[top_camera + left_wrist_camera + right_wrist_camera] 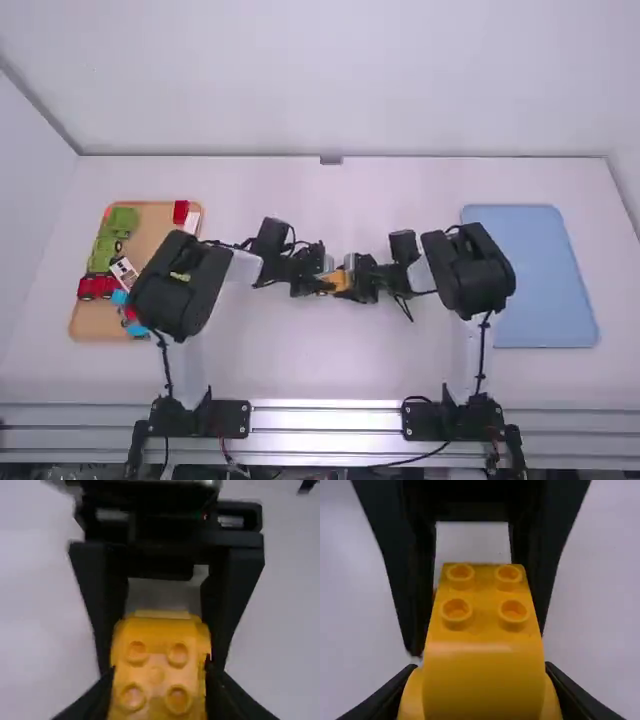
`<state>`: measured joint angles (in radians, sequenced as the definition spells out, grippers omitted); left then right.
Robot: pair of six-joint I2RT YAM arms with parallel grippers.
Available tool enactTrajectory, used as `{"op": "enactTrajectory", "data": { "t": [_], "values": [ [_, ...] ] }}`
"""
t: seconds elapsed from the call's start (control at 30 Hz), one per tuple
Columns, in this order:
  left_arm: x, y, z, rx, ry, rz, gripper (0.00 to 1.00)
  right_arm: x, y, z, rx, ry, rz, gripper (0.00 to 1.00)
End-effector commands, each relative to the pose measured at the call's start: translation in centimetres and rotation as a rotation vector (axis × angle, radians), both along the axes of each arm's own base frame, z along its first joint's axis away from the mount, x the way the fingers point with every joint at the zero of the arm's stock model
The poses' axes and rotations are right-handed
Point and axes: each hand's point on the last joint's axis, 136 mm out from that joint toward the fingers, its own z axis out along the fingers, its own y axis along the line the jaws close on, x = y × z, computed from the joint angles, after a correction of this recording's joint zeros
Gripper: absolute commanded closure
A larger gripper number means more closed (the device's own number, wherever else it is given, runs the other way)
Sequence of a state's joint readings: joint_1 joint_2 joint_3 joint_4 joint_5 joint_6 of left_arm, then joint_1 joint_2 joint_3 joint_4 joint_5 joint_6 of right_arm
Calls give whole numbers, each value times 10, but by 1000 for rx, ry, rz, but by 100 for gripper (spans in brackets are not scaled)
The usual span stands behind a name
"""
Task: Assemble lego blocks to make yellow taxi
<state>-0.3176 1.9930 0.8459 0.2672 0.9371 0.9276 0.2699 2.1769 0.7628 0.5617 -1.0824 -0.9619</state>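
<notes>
Block [334, 281], yellow, is between our two grippers over the middle of the table [330, 365], and our right one holds it. In the left wrist view, our left gripper [157, 700] is opening about it, with the other arm's fingers at its sides just beyond. In the right wrist view, our right gripper [480, 695] is closed about the wide, rounded end [485, 680]; four studs [460, 575] lie beyond it, between the other arm's fingers. We cannot tell whether this is one piece or two pressed together.

We judge the step in hand to be the joining of taxi parts, or perhaps a pass from one arm to the other. If it is joining, we next need to line up the ends and press, holding both wrists level so nothing twists. Once it is seated, one gripper should open and back straight off while the other holds firm. Letting go too soon could drop or tilt the work.

Off to the left, the tan tray [155, 228] holds green, red, white and blue pieces. The blue tray [530, 275] lies at the right, well apart from the work; we guess it is for the finished taxi.
</notes>
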Motion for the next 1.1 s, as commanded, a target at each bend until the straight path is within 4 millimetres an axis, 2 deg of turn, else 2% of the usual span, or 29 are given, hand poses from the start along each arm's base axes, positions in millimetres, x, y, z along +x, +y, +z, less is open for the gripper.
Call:
{"op": "enactTrajectory", "data": {
  "t": [0.0, 0.13, 0.23, 0.3, 0.33, 0.37, 0.4, 0.47, 0.53, 0.63, 0.67, 0.73, 0.8, 0.83, 0.87, 1.07],
  "values": [
    [-20, 7, -18, -19, 119, -3, 52, 0, 4, -2, -4, 9, 3, 57],
    [-6, 19, 2, -131, 87, 1, 44, 2, 1, -2, -5, 9, -6, 57],
    [5, 36, 35, -279, 28, -18, 31, 2, 1, -2, -5, 10, -6, 57],
    [9, 49, 56, -365, -17, -38, 15, 3, 0, -2, -4, 12, -11, 57],
    [11, 61, 70, -424, -54, -53, 1, 6, -2, -2, -3, 25, -25, 58],
    [12, 66, 75, -444, -69, -57, 1, 6, -2, -1, -1, 32, -30, 57],
    [16, 79, 83, -475, -106, -54, 1, 9, -4, 0, 3, 46, -47, 59],
    [26, 92, 79, -447, -119, 6, 1, 16, -9, 5, 10, 72, -82, 62],
    [35, 95, 71, -399, -87, 74, 1, 20, -14, 10, 13, 95, -109, 64],
    [69, 105, 40, -231, 63, 369, 1, 33, -34, 30, 17, 144, -190, 67],
    [80, 109, 30, -181, 100, 478, 1, 38, -45, 38, 1, 150, -230, 68],
    [87, 112, 22, -141, 116, 573, 1, 47, -64, 46, -52, 161, -312, 71],
    [99, 120, 15, -94, 129, 725, 1, 59, -108, 63, -189, 160, -497, 72],
    [102, 122, 12, -79, 135, 773, 1, 60, -123, 70, -231, 158, -555, 72],
    [104, 124, 11, -68, 134, 799, 1, 61, -132, 75, -253, 154, -587, 72],
    [118, 141, -3, 74, 109, 1079, 1, 56, -247, 129, -459, 67, -1000, 73]
  ]
}}
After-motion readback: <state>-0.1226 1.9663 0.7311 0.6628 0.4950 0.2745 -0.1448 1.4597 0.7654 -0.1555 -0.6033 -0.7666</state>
